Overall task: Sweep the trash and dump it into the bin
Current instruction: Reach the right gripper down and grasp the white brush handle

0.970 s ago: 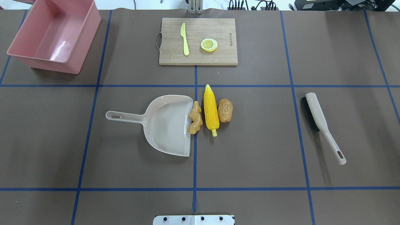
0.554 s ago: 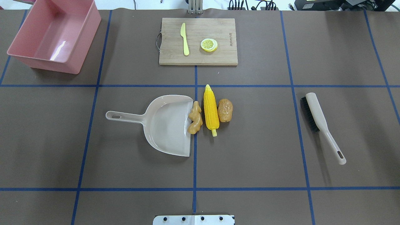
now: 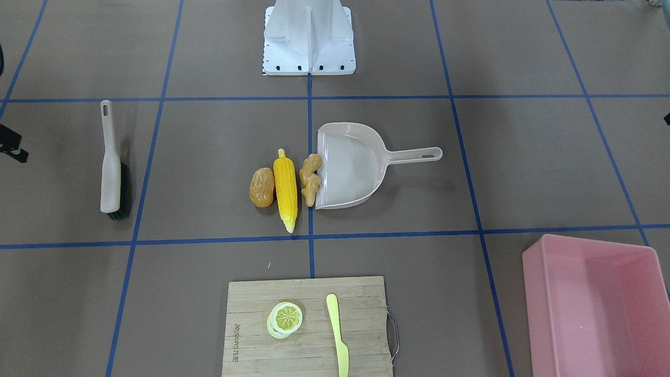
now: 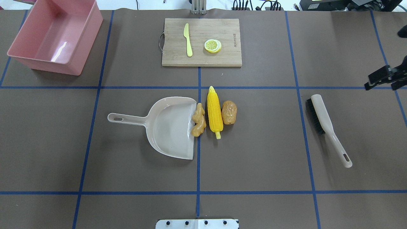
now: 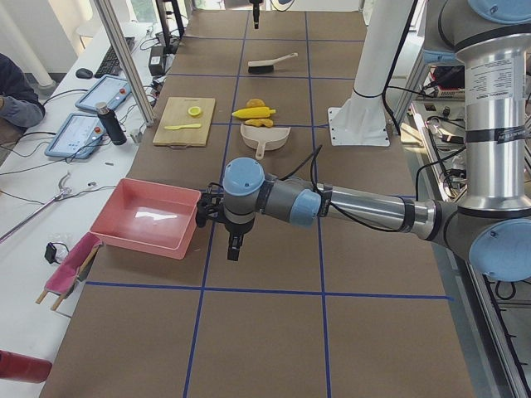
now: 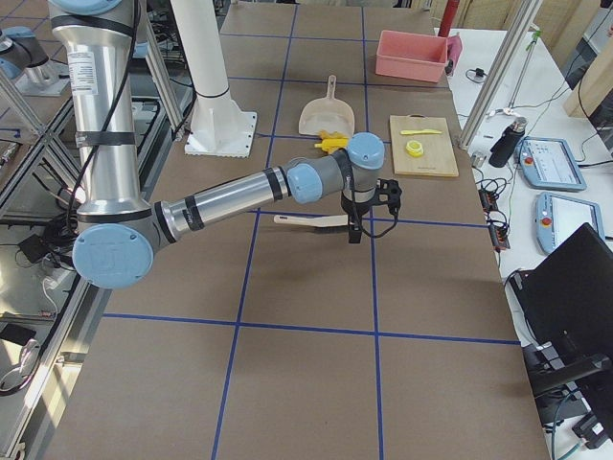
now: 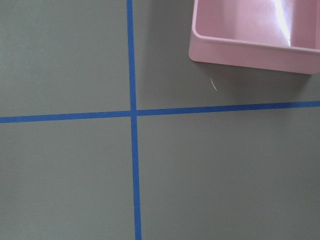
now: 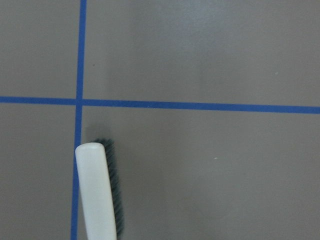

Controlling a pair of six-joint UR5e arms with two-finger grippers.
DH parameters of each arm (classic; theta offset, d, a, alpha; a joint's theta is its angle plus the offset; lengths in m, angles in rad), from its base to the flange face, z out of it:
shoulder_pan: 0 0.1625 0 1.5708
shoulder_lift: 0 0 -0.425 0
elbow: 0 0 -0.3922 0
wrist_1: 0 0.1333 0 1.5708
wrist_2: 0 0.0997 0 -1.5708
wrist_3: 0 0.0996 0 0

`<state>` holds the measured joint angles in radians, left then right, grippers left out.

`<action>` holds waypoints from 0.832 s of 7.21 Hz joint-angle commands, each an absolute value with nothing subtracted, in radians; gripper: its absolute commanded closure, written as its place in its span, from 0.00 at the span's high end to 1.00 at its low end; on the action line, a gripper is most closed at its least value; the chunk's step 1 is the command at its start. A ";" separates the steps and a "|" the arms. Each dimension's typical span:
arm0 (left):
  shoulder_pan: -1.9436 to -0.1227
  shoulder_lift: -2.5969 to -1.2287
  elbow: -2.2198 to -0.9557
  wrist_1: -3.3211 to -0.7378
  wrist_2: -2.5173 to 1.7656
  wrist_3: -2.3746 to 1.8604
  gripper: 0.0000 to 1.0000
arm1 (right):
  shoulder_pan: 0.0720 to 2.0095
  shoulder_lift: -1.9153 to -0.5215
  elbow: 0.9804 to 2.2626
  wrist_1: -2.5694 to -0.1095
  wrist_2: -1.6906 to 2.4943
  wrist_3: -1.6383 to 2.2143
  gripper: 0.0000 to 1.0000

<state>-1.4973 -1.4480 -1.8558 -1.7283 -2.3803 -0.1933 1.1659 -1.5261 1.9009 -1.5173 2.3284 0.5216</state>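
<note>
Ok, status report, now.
Left gripper hovers beside pink plastic tub, right gripper near beige black-bristled brush; both jaws open. Yellow corn cob, brown oval potato, tan ginger root unswept at mouth of beige dustpan. Nothing in the way.

A wooden cutting board (image 4: 175, 47) lies flat, with a pale yellow plastic knife (image 4: 188, 39) and a round lemon slice (image 4: 212, 45) resting on it, side by side but apart.

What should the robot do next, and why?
Probably move the right gripper over the brush handle and grasp it. It hovers near the brush, which lies untouched, while the ginger root, corn cob and potato lie unswept at the mouth of the dustpan.
</note>
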 commanded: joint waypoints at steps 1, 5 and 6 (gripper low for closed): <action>-1.436 -1.454 -1.946 -1.735 -2.382 -0.184 0.99 | 0.973 -1.569 1.908 -1.348 2.229 0.647 1.00; -1.220 -1.535 -2.052 -1.746 -2.335 -0.138 0.99 | 0.810 -1.588 1.890 -1.244 2.204 0.871 1.00; -1.197 -1.554 -2.057 -1.747 -2.313 -0.138 0.99 | 0.769 -1.592 1.888 -1.244 2.182 0.886 1.00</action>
